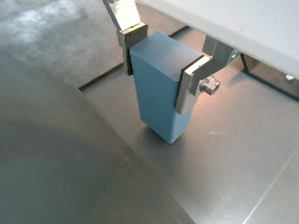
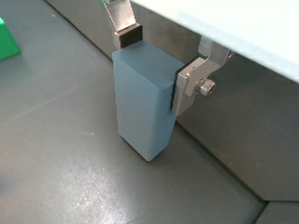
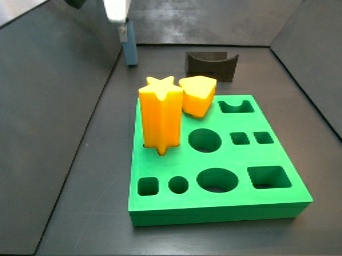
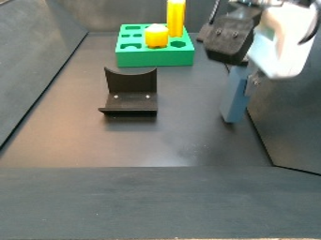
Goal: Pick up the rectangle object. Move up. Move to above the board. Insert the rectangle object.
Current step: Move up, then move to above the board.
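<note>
The rectangle object (image 1: 162, 101) is a tall blue-grey block standing upright on the dark floor, seen in both wrist views (image 2: 142, 105). My gripper (image 1: 162, 59) has one silver finger on each side of its top and looks shut on it. In a side view the block (image 3: 128, 47) stands at the far left, away from the board (image 3: 247, 160), with the gripper (image 3: 126, 28) above it. In a side view the block (image 4: 235, 96) rests on the floor by the right wall under the gripper (image 4: 238, 73). The green board (image 4: 157, 56) lies at the back.
An orange star peg (image 3: 160, 115) and a yellow piece (image 3: 198, 95) stand in the board. The dark fixture (image 4: 129, 91) sits on the floor, also in a side view (image 3: 214, 64). Grey walls ring the floor. A board corner (image 2: 6, 39) shows.
</note>
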Motion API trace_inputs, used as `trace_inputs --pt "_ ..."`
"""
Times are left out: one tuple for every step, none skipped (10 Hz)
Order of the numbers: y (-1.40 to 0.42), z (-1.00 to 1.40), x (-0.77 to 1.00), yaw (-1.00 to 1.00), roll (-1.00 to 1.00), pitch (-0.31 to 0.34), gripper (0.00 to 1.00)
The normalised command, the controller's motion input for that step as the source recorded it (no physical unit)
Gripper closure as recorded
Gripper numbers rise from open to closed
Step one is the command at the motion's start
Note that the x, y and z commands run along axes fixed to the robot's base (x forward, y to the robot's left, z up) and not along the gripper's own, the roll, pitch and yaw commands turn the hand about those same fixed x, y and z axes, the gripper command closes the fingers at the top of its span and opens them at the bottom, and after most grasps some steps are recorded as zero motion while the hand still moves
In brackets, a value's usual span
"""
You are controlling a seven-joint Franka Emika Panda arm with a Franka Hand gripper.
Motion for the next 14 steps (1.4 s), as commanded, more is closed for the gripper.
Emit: trace_inputs --pt "0.02 0.63 -0.05 0.01 0.02 0.022 1.00" --pt "0.02 0.46 -0.04 -0.01 0.05 0.031 1.00" --pt "0.02 0.38 -0.04 -0.01 0.06 0.035 1.00" --pt "0.02 0.20 -0.03 0.00 0.08 0.043 1.00" --pt "0.20 1.00 -0.17 -0.01 0.30 -0.295 1.00" --pt "0.21 1.00 -0.17 0.00 0.29 -0.284 1.00" --pt "0.18 1.00 -0.18 0.00 0.25 -0.236 1.00" --pt "0.16 1.00 -0.17 -0.01 0.18 -0.157 1.00" --pt "0.16 1.00 -0.17 -0.01 0.15 -0.109 1.00" --pt "0.14 1.00 -0.15 -0.02 0.10 -0.032 1.00" --pt "0.13 1.00 -0.15 -0.01 0.08 0.000 1.00" --pt "0.11 1.00 -0.14 -0.01 0.07 0.022 1.00" --pt "0.11 1.00 -0.12 0.00 0.05 0.038 1.00" --pt "0.10 1.00 -0.11 0.00 0.04 0.045 1.00"
